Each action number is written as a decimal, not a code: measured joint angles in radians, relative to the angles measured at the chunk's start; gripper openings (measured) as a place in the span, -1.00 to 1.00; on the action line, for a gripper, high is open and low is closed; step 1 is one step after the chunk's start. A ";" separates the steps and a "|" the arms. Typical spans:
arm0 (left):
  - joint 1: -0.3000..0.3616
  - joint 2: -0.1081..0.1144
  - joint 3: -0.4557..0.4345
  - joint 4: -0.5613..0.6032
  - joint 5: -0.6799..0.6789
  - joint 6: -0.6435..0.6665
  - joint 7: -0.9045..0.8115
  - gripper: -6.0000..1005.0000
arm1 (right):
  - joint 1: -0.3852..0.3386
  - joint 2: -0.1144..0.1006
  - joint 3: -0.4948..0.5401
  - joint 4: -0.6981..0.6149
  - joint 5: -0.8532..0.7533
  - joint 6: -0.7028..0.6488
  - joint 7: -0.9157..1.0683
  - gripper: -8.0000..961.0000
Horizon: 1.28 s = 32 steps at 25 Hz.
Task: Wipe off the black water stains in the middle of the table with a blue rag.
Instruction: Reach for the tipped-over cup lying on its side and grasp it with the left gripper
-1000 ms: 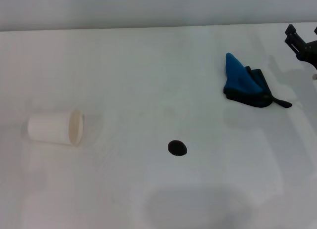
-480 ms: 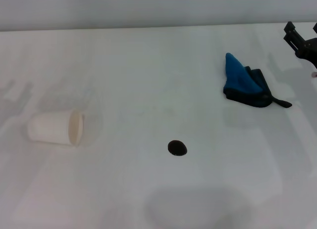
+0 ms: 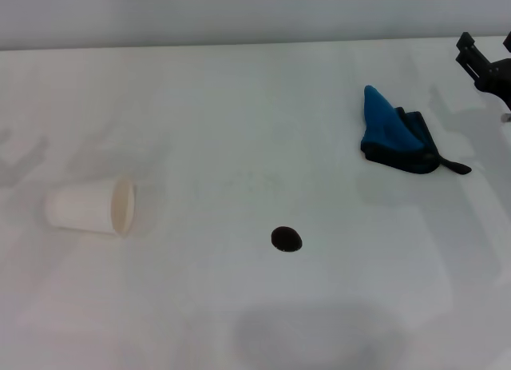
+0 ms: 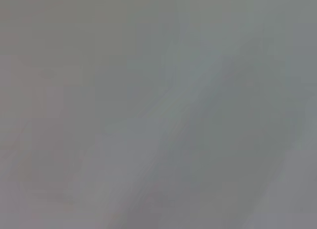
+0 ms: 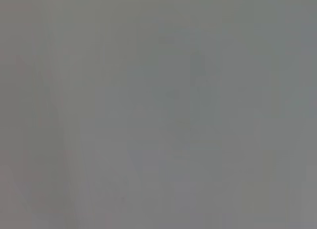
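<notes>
The black water stain [image 3: 286, 239] is a small glossy oval on the white table [image 3: 239, 130], a little in front of the middle. The blue rag [image 3: 396, 133] lies bunched at the right with a pointed peak, dark edges and a thin dark tail, well apart from the stain. My right gripper [image 3: 487, 45] is black, at the far right edge beyond the rag, above the table, with its two fingers spread and nothing between them. My left gripper is out of view. Both wrist views show only blurred grey.
A white paper cup [image 3: 89, 207] lies on its side at the left, mouth facing right. A faint moving shadow [image 3: 24, 154] falls on the table behind the cup. The table's far edge [image 3: 239, 45] meets a grey wall.
My right gripper has hardly moved. A faint shadow has spread over the table's left side near the cup. Rag, stain and cup have not moved.
</notes>
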 joint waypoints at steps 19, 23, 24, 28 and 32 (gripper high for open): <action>-0.437 0.129 0.006 -0.218 0.650 0.255 0.057 0.75 | -0.001 -0.002 0.009 -0.012 0.002 -0.015 0.000 0.79; -0.484 0.133 0.007 -0.217 0.700 0.253 0.101 0.75 | 0.000 -0.002 0.009 -0.013 0.017 -0.013 0.000 0.79; -0.496 0.133 0.008 -0.214 0.720 0.253 0.105 0.75 | 0.000 -0.002 0.009 -0.013 0.022 -0.013 0.000 0.79; -0.549 0.138 0.008 -0.159 0.885 0.254 0.123 0.75 | 0.000 -0.001 0.009 -0.013 0.027 -0.015 0.001 0.79; -0.613 0.139 0.008 -0.095 1.086 0.255 0.137 0.75 | -0.005 0.000 0.009 -0.013 0.027 -0.016 0.016 0.79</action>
